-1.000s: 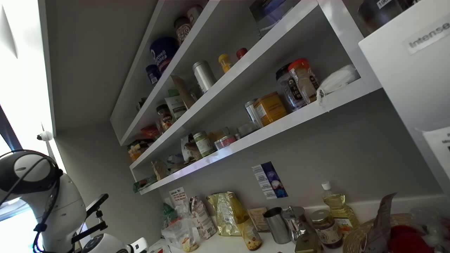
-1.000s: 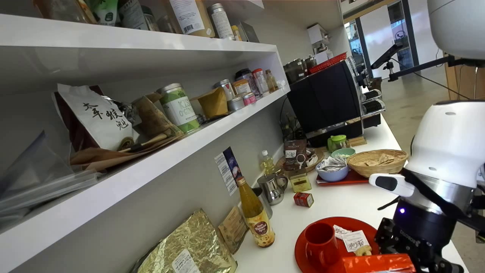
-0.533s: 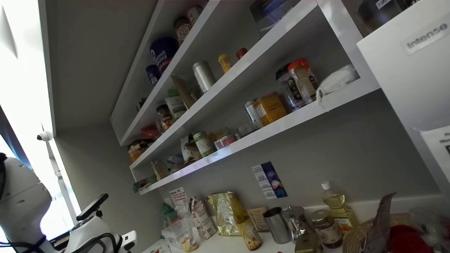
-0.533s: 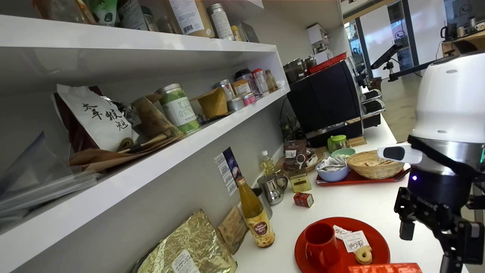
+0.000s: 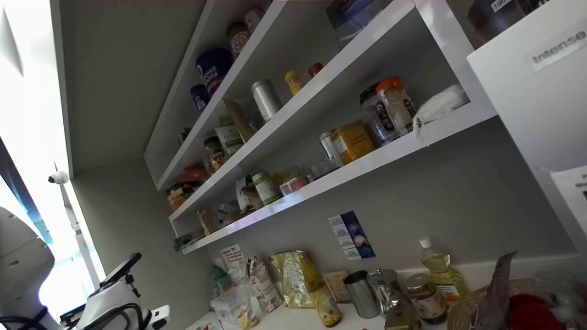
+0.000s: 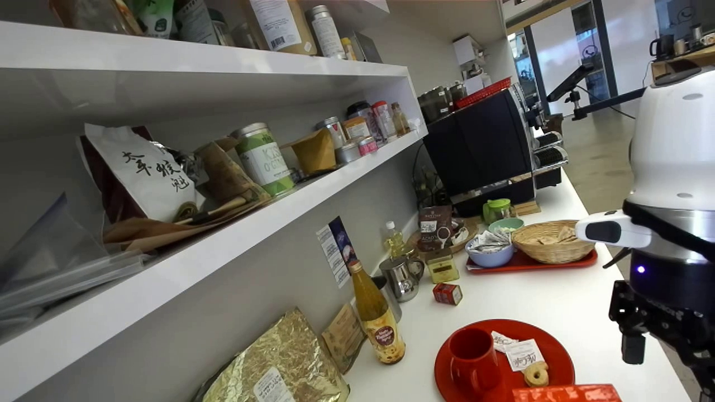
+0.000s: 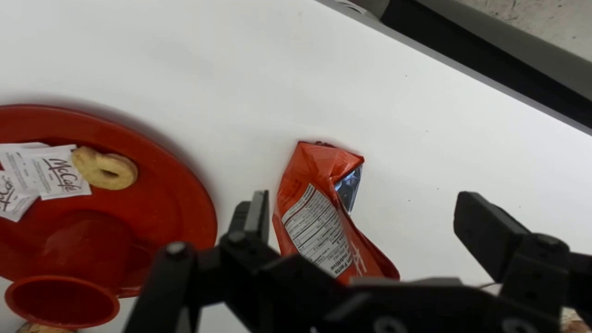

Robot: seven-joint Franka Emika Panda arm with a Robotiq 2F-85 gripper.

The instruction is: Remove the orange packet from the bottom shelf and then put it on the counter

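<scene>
– well, what has just been changed?

– over the last second, the black two-fingered gripper (image 7: 363, 208) has been drawn away towards the outer long edge of the wide white counter (image 6: 536, 296), and the crumpled orange-red foil packet (image 7: 319, 217) has been left behind.

– has it been let go of?

– so it is judged: in the wrist view the fingers (image 7: 485, 231) are spread well apart, and nothing is seen to be pinched by them.

– and where is the packet to be found?

– on the counter, between the round red plate (image 7: 180, 194) and the outer edge, with its printed panel turned up. whether the plate is touched cannot be told, as one end is hidden by the gripper. no corner of the counter is shown near it.

– what is meant by that for the task?

– both steps can be taken as done: off the long white bottom shelf (image 6: 223, 251), onto the counter. only a clear retreat past the outer edge seems to be called for, lest the packet be nudged against the plate.
</scene>
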